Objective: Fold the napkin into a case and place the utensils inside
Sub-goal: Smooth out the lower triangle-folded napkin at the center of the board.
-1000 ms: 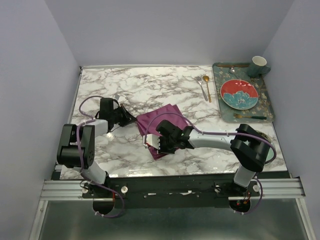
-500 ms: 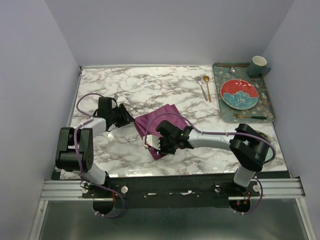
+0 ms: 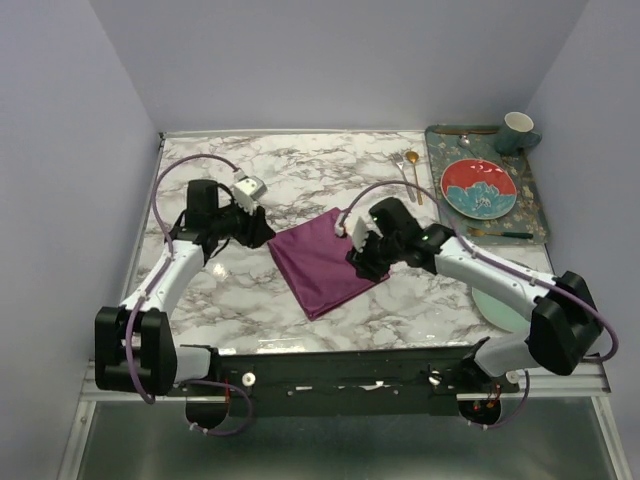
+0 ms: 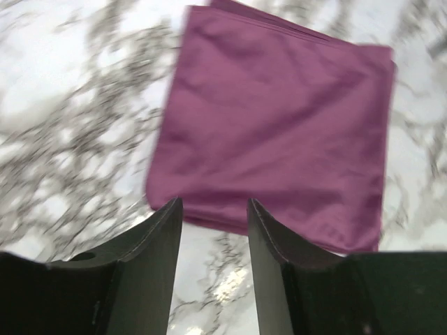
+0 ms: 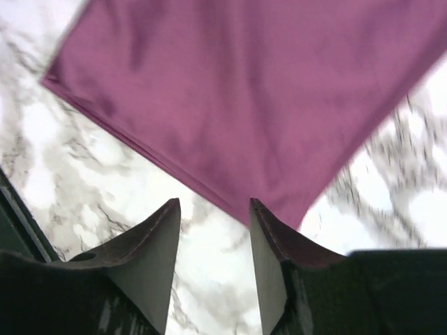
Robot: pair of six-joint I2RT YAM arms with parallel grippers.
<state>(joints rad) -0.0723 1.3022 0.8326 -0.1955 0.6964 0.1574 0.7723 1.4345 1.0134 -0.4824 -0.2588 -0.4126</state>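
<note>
On the marble table (image 3: pixel 262 172) the napkin (image 3: pixel 322 268) lies square, folding seemingly unfinished; left gripper (image 4: pixel 214 209) and right gripper (image 5: pixel 214 209) hang part-open, empty; an edge likely needs pinching next.

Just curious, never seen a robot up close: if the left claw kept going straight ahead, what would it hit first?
Probably the napkin: its near edge lies right ahead of the open left gripper. The gripper sits well above the table, so it might skim over.
</note>
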